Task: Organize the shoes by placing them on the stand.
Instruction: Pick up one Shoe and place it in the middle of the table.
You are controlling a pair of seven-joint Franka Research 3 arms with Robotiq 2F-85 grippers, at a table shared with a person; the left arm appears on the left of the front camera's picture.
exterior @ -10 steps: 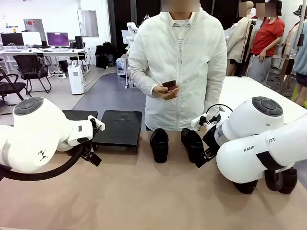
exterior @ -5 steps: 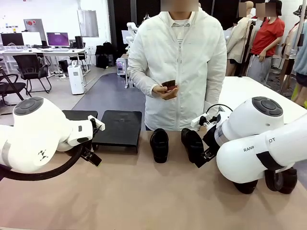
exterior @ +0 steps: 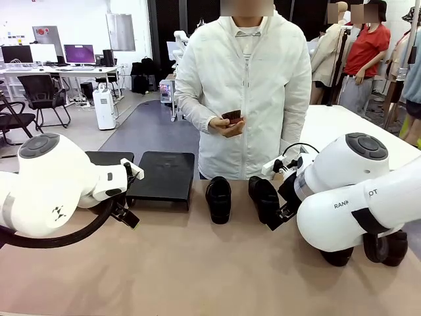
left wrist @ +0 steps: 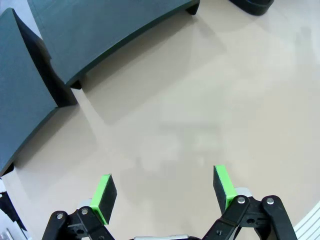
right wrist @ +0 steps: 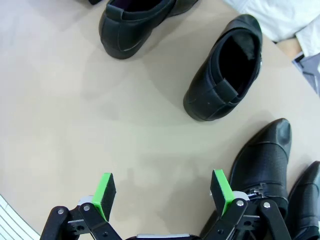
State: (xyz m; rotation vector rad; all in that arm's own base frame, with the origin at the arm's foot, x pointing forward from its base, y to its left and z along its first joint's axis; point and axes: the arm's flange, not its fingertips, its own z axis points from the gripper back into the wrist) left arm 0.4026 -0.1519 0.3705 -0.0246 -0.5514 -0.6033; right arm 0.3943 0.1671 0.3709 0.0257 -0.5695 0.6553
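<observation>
The left pincer (left wrist: pixel 165 192) and right pincer (right wrist: pixel 162 192) both hang wide open and empty above the beige counter (right wrist: pixel 65 125). Four glossy black leather slip-on shoes (right wrist: pixel 222 75) lie just ahead of and beside the right pincer; two low matte-black stand platforms (left wrist: pixel 115 35) sit ahead of the left. The shoes look light, stiff and slick, so pinching the collar wall seems surest.
</observation>
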